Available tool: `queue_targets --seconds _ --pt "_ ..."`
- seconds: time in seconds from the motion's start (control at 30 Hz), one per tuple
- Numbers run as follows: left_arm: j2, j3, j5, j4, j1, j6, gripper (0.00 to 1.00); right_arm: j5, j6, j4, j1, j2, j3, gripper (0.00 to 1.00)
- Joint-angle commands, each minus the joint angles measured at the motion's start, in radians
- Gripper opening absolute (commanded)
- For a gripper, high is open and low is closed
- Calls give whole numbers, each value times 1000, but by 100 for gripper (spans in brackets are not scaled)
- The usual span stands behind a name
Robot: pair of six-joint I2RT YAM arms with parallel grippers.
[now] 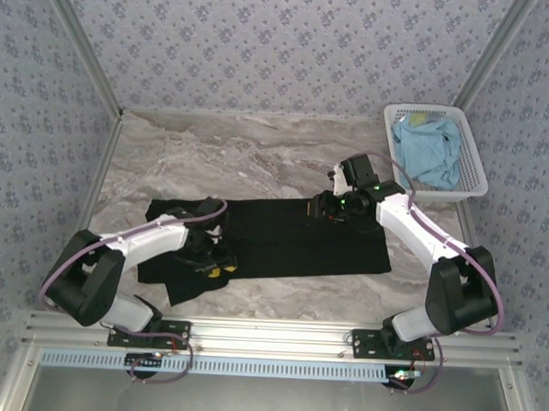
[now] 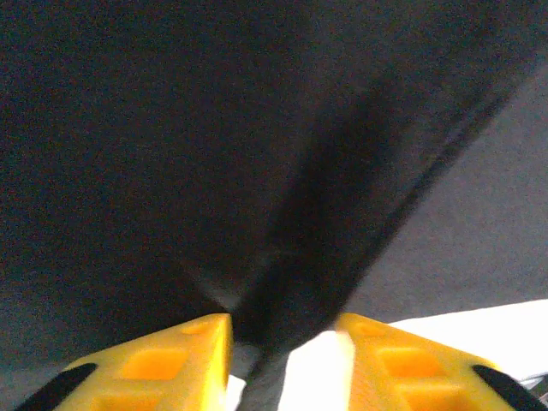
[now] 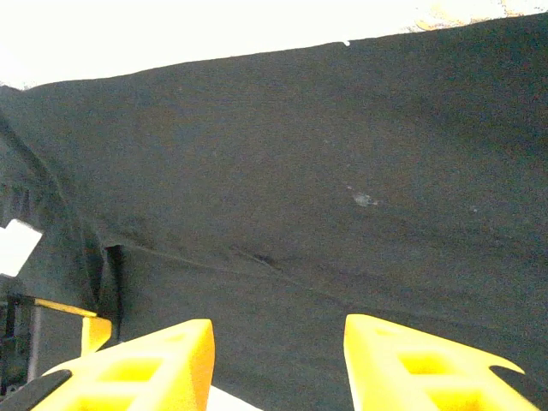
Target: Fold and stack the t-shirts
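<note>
The black t-shirt [image 1: 291, 239] lies spread across the marble table with its left part bunched. My left gripper [image 1: 209, 250] is down on that bunched part. In the left wrist view its yellow fingers [image 2: 193, 351] stand apart, and a raised fold of the black t-shirt [image 2: 171, 154] runs between them, with a strip of white table showing beside the right finger. My right gripper [image 1: 332, 207] sits at the shirt's far edge, open, with flat black fabric [image 3: 300, 171] under and ahead of its tips [image 3: 278, 334]. The light blue t-shirt [image 1: 429, 149] is crumpled in the basket.
The white lattice basket [image 1: 427, 109] stands at the table's far right corner. Bare marble [image 1: 259, 149] lies behind the black shirt. Patterned walls close in three sides, and a metal rail [image 1: 267, 339] runs along the near edge by the arm bases.
</note>
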Motion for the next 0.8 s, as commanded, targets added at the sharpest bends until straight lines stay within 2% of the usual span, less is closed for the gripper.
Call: queue_targets --seconds 0.0,0.27,0.47,0.57,0.67,0.77 --pt "33 43 -7 7 -38 -3 30 -21 8 -11 5 -26 -13 47" --pt "122 143 -17 -30 -119 15 27 -25 19 6 5 -26 -24 47" --pt "223 184 4 -67 -145 55 30 -38 16 11 6 -26 -23 46" --pt "209 207 -16 -107 -143 76 37 -63 11 29 6 -36 -31 47" --pt "132 202 -30 -126 -113 76 49 -98 15 75 8 -60 -52 47" --pt "4 161 -54 -155 -18 67 53 -129 20 125 21 -83 -74 48"
